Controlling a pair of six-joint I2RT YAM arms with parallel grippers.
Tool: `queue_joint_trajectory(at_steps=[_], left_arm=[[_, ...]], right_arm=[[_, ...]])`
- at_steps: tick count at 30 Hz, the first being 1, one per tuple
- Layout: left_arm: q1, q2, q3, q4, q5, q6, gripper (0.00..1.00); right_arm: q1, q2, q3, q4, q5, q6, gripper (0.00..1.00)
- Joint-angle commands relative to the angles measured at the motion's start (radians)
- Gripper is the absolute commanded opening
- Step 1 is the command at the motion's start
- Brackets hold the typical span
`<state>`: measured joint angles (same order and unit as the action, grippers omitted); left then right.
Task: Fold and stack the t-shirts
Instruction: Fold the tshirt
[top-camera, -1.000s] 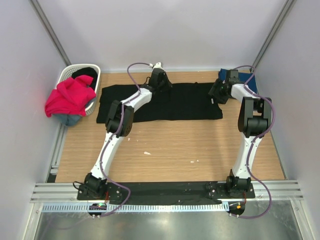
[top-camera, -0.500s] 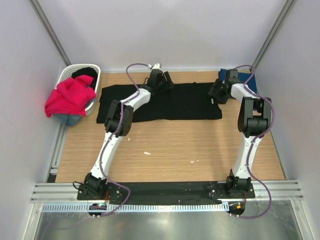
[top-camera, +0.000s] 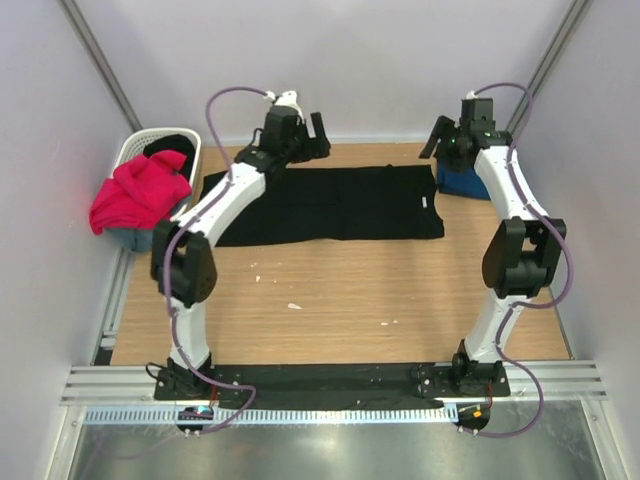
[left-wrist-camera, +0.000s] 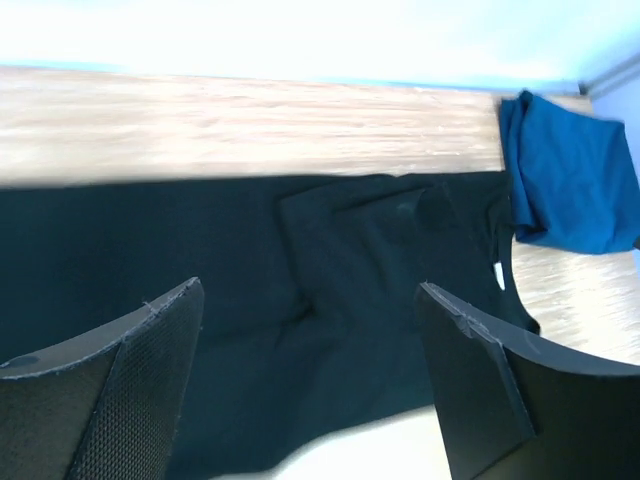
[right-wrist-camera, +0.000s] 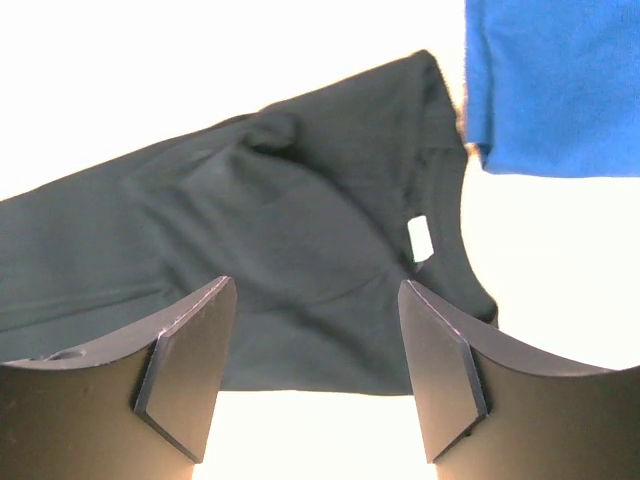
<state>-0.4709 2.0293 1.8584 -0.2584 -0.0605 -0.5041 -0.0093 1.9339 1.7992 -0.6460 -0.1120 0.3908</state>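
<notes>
A large black t-shirt (top-camera: 330, 205) lies folded into a long band across the back of the table, its white neck label (right-wrist-camera: 420, 238) at the right end. My left gripper (top-camera: 305, 138) hangs open above its back edge, nothing between the fingers (left-wrist-camera: 110, 390); the black t-shirt (left-wrist-camera: 300, 260) shows below. My right gripper (top-camera: 442, 142) is open too, raised over the band's right end, with the black t-shirt (right-wrist-camera: 250, 230) under it. A folded blue t-shirt (top-camera: 462, 182) lies at the back right corner, also visible as the blue t-shirt (left-wrist-camera: 570, 180) (right-wrist-camera: 550, 80). A magenta t-shirt (top-camera: 138, 190) drapes over the basket.
A white lattice laundry basket (top-camera: 135, 150) stands off the table's back left corner, dark cloth inside under the magenta shirt. Grey walls close in on three sides. Bare wooden table (top-camera: 340, 290) stretches between the black shirt and the arm bases.
My left gripper has opened, let go of the black t-shirt and risen toward the back wall. The right arm has also lifted up and back off the shirt's right end.
</notes>
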Motion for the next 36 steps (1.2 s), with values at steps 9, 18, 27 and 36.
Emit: queue_joint_trajectory(at_steps=[9,18,27,36], left_arm=[[0.058,-0.403,-0.678,-0.19,-0.176,-0.206,0.79],[0.113,-0.423,-0.763,-0.15,-0.217,-0.186,0.76],[0.178,-0.365,-0.731,-0.104,-0.2,-0.16,0.76],[0.19,-0.323,-0.756,-0.084,-0.22,-0.154,0.74]], right_arm=[[0.065,-0.155,-0.445,0.098,0.107,0.06,0.66],[0.057,-0.02,-0.425,0.135,0.189,0.025,0.64],[-0.01,0.007,-0.494,0.146,0.278,0.034,0.59],[-0.044,-0.015,-0.446,0.12,0.19,0.025,0.59]])
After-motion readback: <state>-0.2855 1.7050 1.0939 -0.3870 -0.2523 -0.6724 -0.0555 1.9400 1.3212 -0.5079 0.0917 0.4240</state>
